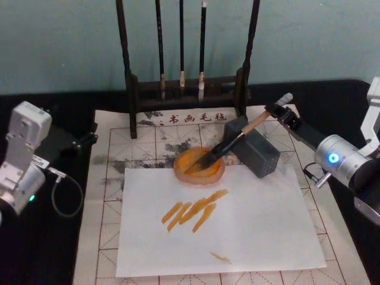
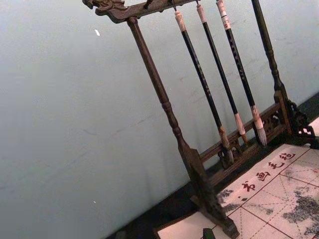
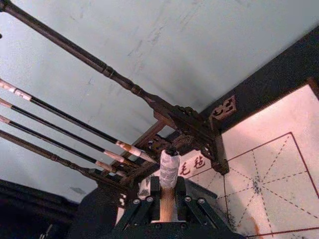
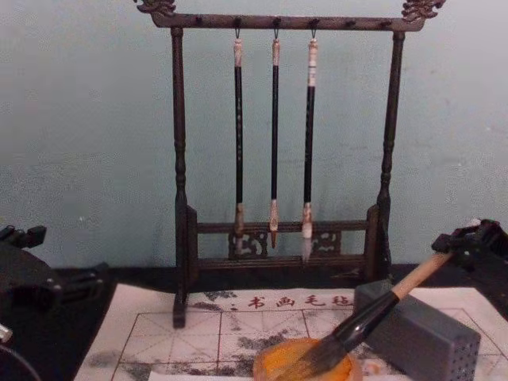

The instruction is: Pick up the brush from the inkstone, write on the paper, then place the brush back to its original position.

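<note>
While the right claw (image 1: 275,110) clamps the brush (image 1: 234,141), its bristles touch an orange dish (image 1: 208,177) beside a grey block (image 1: 261,154).

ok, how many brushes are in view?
4. Three thin dark brushes hang side by side on the dark wooden rack. One large pale-handled brush rests with its bristles in the orange dish, held by the right gripper.

Wide open over the white sheet (image 1: 255,231) up front, walled off behind by the rack (image 1: 126,71), block (image 1: 261,155) on the right
</note>
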Robot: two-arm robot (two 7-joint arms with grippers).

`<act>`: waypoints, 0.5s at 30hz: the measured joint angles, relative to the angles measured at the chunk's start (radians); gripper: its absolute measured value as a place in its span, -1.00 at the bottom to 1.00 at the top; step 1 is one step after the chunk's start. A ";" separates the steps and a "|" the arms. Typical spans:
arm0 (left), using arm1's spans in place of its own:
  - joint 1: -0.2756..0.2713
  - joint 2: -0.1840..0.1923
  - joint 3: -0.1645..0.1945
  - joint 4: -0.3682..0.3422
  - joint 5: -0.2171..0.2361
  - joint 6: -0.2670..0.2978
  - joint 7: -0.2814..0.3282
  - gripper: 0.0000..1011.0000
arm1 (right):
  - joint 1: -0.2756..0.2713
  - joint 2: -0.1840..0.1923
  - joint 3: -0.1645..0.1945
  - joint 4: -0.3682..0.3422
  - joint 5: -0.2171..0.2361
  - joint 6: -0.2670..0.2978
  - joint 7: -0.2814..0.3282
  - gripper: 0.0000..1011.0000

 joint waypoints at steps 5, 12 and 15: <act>0.000 0.000 0.000 0.000 0.000 0.000 0.000 0.98 | 0.003 0.000 -0.001 0.003 0.003 0.002 -0.007 -0.60; 0.000 0.000 0.000 0.000 0.000 0.000 0.000 0.98 | 0.003 0.000 -0.002 0.003 0.004 0.003 -0.008 -0.60; 0.000 0.000 0.000 0.000 0.000 0.000 0.000 0.98 | 0.003 0.000 -0.002 0.003 0.004 0.002 -0.007 -0.60</act>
